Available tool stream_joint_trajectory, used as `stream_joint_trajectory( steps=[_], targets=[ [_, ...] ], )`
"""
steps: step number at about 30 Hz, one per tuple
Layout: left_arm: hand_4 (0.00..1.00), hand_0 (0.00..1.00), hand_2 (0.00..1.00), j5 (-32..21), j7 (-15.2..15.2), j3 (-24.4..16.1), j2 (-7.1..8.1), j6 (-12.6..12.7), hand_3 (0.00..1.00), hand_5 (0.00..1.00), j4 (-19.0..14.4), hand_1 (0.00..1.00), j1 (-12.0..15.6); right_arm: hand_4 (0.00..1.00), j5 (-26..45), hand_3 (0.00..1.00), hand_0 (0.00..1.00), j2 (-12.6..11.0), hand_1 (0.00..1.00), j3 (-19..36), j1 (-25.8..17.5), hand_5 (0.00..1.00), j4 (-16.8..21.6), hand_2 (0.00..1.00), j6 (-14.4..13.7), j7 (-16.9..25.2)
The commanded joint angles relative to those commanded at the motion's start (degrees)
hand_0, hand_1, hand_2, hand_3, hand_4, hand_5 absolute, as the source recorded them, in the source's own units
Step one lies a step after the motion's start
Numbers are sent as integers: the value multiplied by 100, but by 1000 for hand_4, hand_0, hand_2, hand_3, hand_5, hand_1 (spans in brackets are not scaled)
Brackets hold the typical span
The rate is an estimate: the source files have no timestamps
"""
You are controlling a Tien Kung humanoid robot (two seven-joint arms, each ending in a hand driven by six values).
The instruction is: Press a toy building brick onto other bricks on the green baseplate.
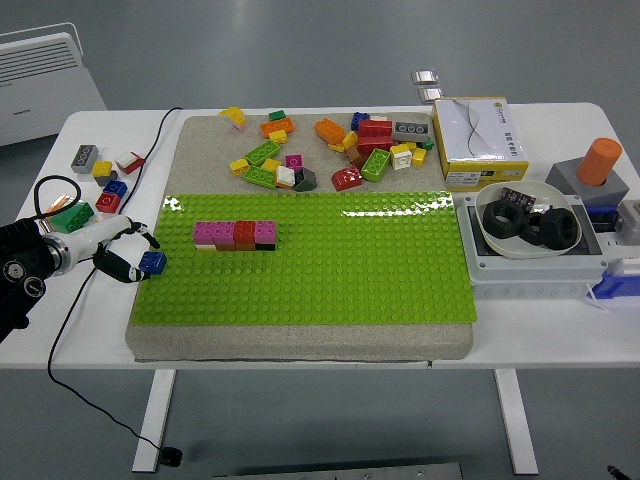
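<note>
My left robot hand (118, 250) pinches a small blue brick (152, 262) at the green baseplate's (320, 270) left edge — just touching it. A row of pink, red and magenta bricks (235, 235) sits to its right, apart. Loose bricks (330, 150) crowd the mat beyond; a black cable (70, 320) crosses the tabletop (560, 335).

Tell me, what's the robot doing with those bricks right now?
Left hand shut on small blue toy brick at the green studded baseplate's left edge. Right hand not in view. Row of pink and red bricks apart from it, nothing between.
</note>
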Motion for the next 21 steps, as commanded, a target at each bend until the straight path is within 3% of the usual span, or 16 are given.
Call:
stream_joint_trajectory(
  steps=[19,21],
  targets=[
    [742,998,997,26,-99,12,-61,133,520,2,54,998,43,885,94,813,521,1,629,-87,12,998,0,747,-14,14],
    [780,998,987,-12,-115,-8,-57,131,512,2,35,998,49,885,90,814,521,0,628,-83,11,998,0,747,-13,14]
  ],
)
